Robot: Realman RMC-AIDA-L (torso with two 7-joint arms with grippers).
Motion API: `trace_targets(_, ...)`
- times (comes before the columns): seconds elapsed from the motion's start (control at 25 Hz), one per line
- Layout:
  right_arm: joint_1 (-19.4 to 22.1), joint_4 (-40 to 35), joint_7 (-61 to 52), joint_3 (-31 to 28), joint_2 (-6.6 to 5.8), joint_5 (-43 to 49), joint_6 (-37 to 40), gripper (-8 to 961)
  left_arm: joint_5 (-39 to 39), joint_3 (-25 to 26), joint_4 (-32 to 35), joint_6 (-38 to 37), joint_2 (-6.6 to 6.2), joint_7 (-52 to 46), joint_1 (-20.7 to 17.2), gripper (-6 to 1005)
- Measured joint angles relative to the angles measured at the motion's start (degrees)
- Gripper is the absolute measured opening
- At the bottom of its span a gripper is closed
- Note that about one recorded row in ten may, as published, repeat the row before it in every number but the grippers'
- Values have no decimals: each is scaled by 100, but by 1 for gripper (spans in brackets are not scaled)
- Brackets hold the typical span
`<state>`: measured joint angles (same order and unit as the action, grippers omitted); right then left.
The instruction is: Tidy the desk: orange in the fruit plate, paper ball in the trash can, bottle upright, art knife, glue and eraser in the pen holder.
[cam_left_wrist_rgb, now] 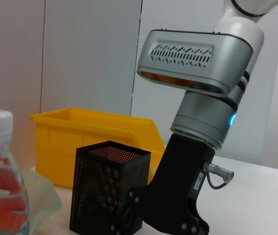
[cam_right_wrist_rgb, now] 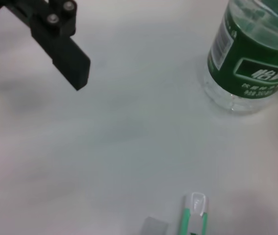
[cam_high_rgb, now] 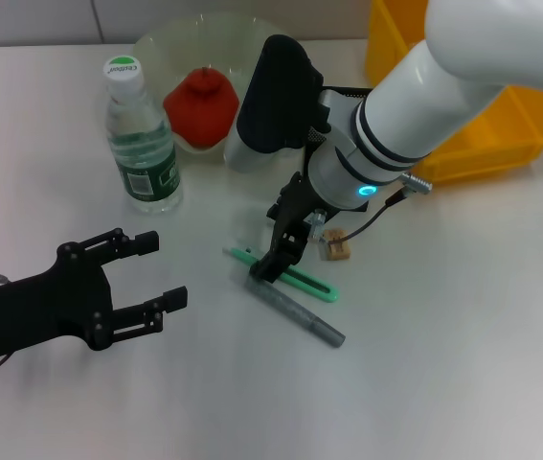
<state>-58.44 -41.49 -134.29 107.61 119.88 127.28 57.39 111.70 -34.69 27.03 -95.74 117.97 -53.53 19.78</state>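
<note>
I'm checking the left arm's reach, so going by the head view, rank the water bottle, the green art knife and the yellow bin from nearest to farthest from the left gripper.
Measured from the left gripper, near the table's front left:
1. Green art knife, lying flat just to its right, under the right gripper.
2. Water bottle, upright, behind the gripper; only slightly farther than the knife.
3. Yellow bin, far right rear corner, clearly farthest.
</note>
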Motion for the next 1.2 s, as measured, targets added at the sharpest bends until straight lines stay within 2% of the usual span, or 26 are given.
trace_targets(0.48,34,-40,0,25,0,-3,1,775,0,6,4,-6,-3,5,-9,783)
trace_targets(0.72,35,-29,0,94,1,-29,10,603,0,6,5,-6,-3,5,-10,783)
trace_targets(0.92,35,-20,-1,112,0,-37,14,347,0,6,12,-6,-3,3,-1,783)
trace_targets(1.12,35,0,-7,113,0,-33,39,240,0,6,13,-6,-3,1,12,783)
trace_targets(1.2,35,1,-14,112,0,-30,58,238,0,6,13,-6,-3,0,23,783)
